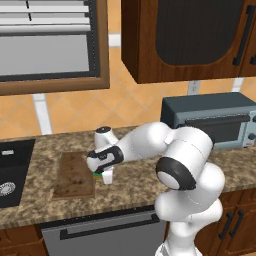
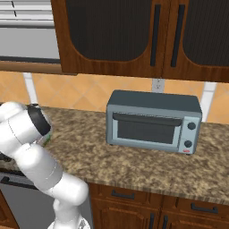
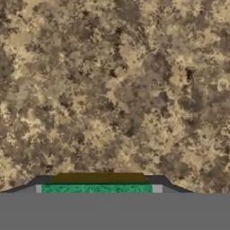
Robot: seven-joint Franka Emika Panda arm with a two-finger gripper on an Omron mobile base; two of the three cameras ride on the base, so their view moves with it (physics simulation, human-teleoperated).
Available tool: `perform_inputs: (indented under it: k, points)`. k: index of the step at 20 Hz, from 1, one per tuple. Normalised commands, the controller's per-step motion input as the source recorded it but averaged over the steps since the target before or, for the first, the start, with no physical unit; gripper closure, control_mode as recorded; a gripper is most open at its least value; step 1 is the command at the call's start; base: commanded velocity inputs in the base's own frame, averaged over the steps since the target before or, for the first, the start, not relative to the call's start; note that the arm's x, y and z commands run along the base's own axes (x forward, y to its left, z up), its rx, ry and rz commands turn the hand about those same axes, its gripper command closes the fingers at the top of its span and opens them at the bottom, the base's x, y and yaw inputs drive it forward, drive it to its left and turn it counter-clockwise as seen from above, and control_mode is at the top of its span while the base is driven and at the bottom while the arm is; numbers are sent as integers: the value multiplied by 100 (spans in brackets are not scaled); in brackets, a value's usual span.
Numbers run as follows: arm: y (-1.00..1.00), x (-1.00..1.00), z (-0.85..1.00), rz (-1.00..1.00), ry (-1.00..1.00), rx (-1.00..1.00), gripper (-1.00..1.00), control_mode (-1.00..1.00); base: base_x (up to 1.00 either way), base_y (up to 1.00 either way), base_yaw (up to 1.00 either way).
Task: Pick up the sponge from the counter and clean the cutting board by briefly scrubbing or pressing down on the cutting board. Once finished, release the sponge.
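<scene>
1. Kitchen worktop: the counter (image 1: 135, 185) is speckled brown granite running under dark wooden wall cabinets (image 2: 134, 36); the cutting board (image 1: 74, 175) serves as landmark.
2. Left of the board, a black sink basin (image 1: 12, 172) is set into the stone.
3. Just right of the board's right edge, the gripper (image 1: 106, 176) points down at the counter. The sponge (image 3: 96, 188) sits between its fingers in the hand view, green face showing; the claw appears clenched on it, though contact at the pads is not clearly shown.
4. Step in hand, as judged: gripping the sponge and lifting it off the counter. Done well, it next travels low and level, arrives over the board's middle, then presses flat before the fingers let go.
5. Far right of the board stands a grey toaster oven (image 2: 154, 120), well apart. Nothing lies between sponge and board.
</scene>
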Motion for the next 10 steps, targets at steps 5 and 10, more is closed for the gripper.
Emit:
perform_inputs:
  k: [5,10]
  points:
    - [0,32,-18,0,-3,0,100,-100,0,0,0]
    - [1,35,-5,0,-1,0,100,-100,0,0,0]
